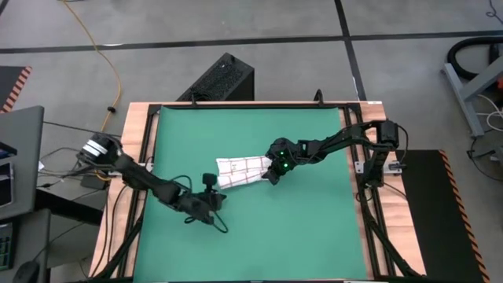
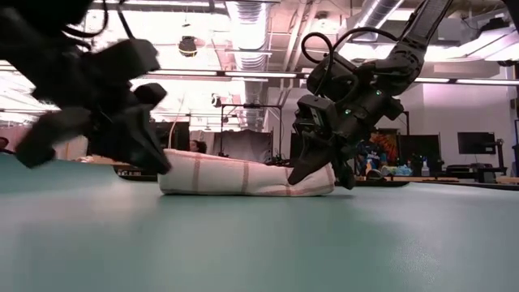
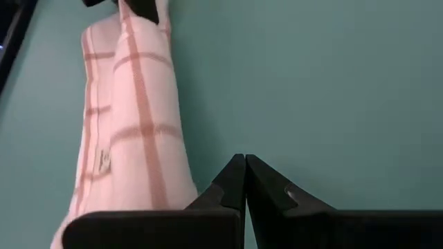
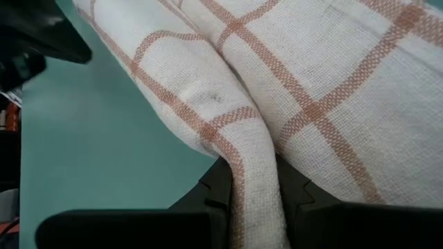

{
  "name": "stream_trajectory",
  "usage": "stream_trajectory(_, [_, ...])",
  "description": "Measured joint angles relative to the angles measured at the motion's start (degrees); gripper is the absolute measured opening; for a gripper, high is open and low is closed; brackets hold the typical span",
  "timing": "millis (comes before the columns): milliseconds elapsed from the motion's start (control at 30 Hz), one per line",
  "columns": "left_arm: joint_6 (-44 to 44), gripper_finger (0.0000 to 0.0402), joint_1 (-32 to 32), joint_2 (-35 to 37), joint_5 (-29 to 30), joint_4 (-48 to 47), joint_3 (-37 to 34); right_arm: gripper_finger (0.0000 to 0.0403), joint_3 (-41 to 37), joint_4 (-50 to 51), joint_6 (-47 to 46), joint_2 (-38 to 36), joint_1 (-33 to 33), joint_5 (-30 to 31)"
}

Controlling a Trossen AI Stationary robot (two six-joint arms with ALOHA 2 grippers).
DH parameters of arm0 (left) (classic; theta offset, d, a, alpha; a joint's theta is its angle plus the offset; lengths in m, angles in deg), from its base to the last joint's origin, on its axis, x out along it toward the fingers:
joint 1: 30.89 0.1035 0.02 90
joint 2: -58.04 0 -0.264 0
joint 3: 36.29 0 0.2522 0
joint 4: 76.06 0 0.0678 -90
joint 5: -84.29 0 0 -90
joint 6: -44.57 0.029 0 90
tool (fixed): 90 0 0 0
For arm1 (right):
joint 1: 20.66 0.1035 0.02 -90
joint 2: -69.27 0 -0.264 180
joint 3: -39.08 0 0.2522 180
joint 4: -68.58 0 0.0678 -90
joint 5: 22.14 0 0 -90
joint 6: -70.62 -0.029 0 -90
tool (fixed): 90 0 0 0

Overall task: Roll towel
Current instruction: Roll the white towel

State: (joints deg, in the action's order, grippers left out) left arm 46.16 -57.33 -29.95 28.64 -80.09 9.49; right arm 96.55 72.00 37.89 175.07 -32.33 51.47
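Note:
The towel (image 1: 238, 170), white with a thin red check, lies as a long folded bundle on the green mat (image 1: 314, 236). In the low view the towel (image 2: 243, 178) rests flat on its underside. My right gripper (image 1: 272, 174) is shut on the towel's right end; the low view shows the gripper (image 2: 320, 172) coming down at a slant. My left gripper (image 1: 211, 195) is shut and stands just near-side of the towel's left end. In the left wrist view its closed fingertips (image 3: 243, 169) are over bare mat beside the towel (image 3: 131, 124). My right gripper pinches a raised fold of the towel (image 4: 255, 181) between its two fingers, at the bundle's right end. The fingers (image 2: 304, 166) slant down from the table's right. The rest of the towel lies on the mat.
The mat covers a wood-rimmed table (image 1: 134, 157). A black box (image 1: 224, 79) sits just beyond the far edge. Cables run along the left side (image 1: 71, 169). Bare mat stretches toward the near and right edges.

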Motion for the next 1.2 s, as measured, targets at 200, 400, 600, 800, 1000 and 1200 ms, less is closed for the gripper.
stream_trajectory(200, [5.7, 0.0000, 2.8, -4.2, 4.3, -1.1, 5.4, 0.0072, 0.0, 0.0, 0.2, 0.0, 0.3, -0.2])
stream_trajectory(400, [7.8, 0.0000, 6.7, -3.4, 6.5, -1.9, 5.9, 0.0072, 0.0, -0.1, 0.7, 0.0, 0.8, -0.1])
stream_trajectory(600, [7.8, 0.0000, 11.0, -3.5, 4.8, -2.9, 5.9, 0.0072, 0.0, -0.1, 1.1, 0.0, 1.2, 0.0])
stream_trajectory(800, [9.2, 0.0000, 15.1, -3.5, 4.2, -4.2, 5.9, 0.0072, 0.0, -0.1, 1.2, 0.0, 1.2, 0.0])
stream_trajectory(1000, [9.9, 0.0000, 20.7, -3.5, -0.3, -5.3, 5.9, 0.0072, 0.0, -0.1, 1.3, 0.0, 1.2, -0.5])
stream_trajectory(1200, [11.9, 0.0000, 26.4, -3.5, -5.1, -5.4, 5.9, 0.0072, 0.0, -0.2, 1.2, 0.0, 1.2, -1.4])
